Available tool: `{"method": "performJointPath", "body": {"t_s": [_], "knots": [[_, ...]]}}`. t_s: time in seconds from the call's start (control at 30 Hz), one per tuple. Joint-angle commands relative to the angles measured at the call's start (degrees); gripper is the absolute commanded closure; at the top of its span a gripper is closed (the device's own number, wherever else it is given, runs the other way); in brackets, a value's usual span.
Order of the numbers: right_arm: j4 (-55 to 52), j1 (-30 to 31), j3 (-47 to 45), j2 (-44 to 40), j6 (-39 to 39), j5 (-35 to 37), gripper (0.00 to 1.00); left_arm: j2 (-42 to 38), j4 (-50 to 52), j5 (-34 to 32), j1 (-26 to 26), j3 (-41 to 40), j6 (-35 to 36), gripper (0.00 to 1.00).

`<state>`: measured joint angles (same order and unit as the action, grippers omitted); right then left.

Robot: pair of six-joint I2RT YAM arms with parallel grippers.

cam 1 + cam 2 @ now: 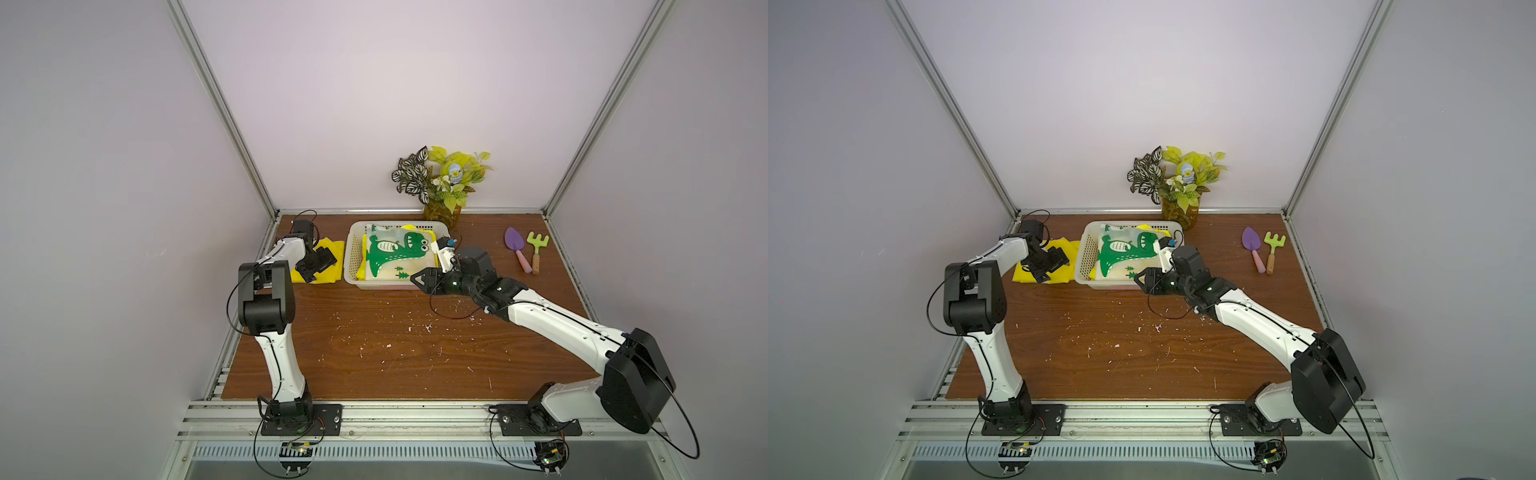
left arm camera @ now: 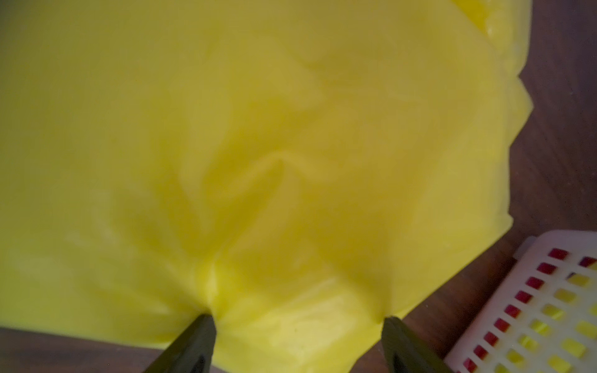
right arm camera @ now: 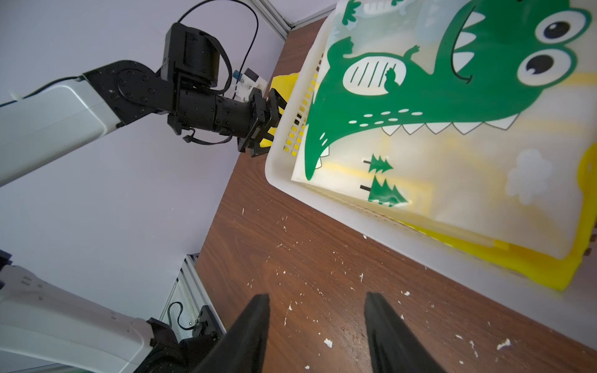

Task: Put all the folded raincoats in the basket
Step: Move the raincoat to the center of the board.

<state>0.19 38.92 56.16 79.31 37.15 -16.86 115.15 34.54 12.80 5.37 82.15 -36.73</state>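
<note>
Left of the basket (image 1: 352,259), flat on the worktop (image 1: 374,332): the folded yellow raincoat (image 2: 290,129), just beside the perforated wall, not in it. Left claw (image 2: 297,319) sits on top of it, jaws spread wide. Both tips are dug into the fabric with a ridge bunched between them; nothing pinched yet. Basket already carries a dinosaur-print raincoat (image 1: 395,253) over more yellow material. It lies tilted, all its corners inside the rim.

Step in hand, as I read it: get a grip on the yellow raincoat. To do it well:
- Press the tips down through every layer of the fold before closing, or only the top sheet comes up and the fold opens.
- Material looks slick, so close fully.
- Lift clear of the rim, carry across, lower flat onto the dinosaur-print one.
- Basket looks light; a snag on the wall would likely drag it.

Pose:
- Left arm: elbow high, forearm running back, wrist bent down and toward the basket.
- Right arm: stretched out well above the worktop, claw at the basket's near right corner, pointing along the near side. Jaws apart, empty, over bare wood. Better backed off before the carry.
</note>
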Motion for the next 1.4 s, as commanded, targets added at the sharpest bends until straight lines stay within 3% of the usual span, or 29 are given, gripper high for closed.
{"method": "performJointPath", "body": {"t_s": [0.0,0.23,0.37,0.5,0.63,0.8,0.93,1.03,1.37], "knots": [[1.0,0.2,-1.0,-2.7,0.6,1.4,0.46,-2.6,5.4,-0.4,0.9,-6.2,0.9,0.16],[-0.1,0.3,-2.9,-4.8,0.9,1.8,0.46,-8.5,5.4,-0.8,0.8,-17.7,2.7,0.16],[0.3,0.5,-4.0,-5.5,1.3,1.9,0.46,-15.9,5.4,-0.2,0.9,-23.4,3.1,0.17],[0.6,0.6,-4.2,-5.5,1.3,1.7,0.47,-22.5,5.4,3.0,0.8,-19.7,3.6,0.2],[1.2,0.7,-3.9,-5.2,1.3,2.0,0.51,-20.9,5.4,5.4,0.9,-8.3,3.9,0.41],[1.0,0.7,-2.3,-4.1,0.8,2.0,0.56,-9.8,7.1,5.2,1.1,7.4,3.1,0.99],[1.0,0.7,-1.2,-3.3,0.1,2.0,0.59,2.0,11.1,6.5,1.6,17.9,2.9,1.0],[0.9,0.7,-0.7,-2.7,-0.2,1.8,0.59,6.8,12.4,5.0,2.3,21.0,2.4,1.0],[2.6,0.8,-1.1,-0.3,0.9,0.8,0.59,12.5,14.7,4.0,4.7,22.7,1.4,1.0]]}}
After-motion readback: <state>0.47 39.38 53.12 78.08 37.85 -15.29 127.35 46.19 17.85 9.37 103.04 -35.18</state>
